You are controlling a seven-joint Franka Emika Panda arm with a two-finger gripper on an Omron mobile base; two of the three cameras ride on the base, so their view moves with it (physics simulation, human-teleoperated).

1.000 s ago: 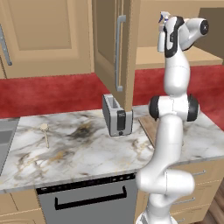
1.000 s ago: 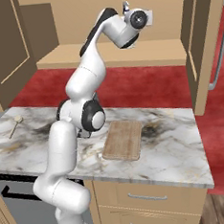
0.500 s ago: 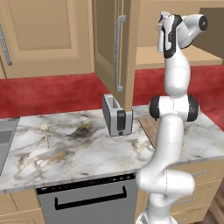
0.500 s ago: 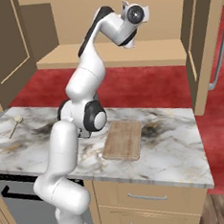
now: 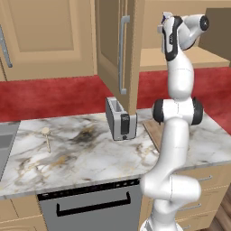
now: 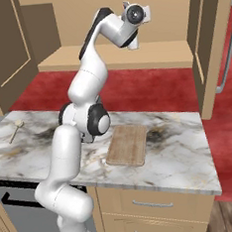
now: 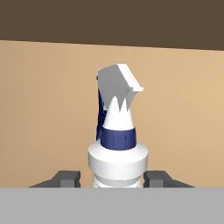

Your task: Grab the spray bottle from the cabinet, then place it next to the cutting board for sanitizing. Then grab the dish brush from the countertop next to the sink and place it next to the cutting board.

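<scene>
Inside the open cabinet (image 5: 113, 49), the arm reaches up to the shelf, where the jaws of its gripper (image 7: 113, 179) stand either side of the spray bottle (image 7: 116, 135); whether they already pinch it cannot be told. On the marble tabletop (image 6: 176, 152) the cutting board (image 6: 127, 145) lies bare-sided, and the dish brush (image 5: 46, 135) waits far left near the sink. Neither item appears delivered yet.

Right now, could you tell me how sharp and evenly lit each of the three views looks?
Left base view: crisp, flat light, dark marble veining beside the toaster. Right base view: equally sharp, the cutting board grain clear. Hand view: the spray bottle looms slightly soft between the fingers, no glare.
</scene>
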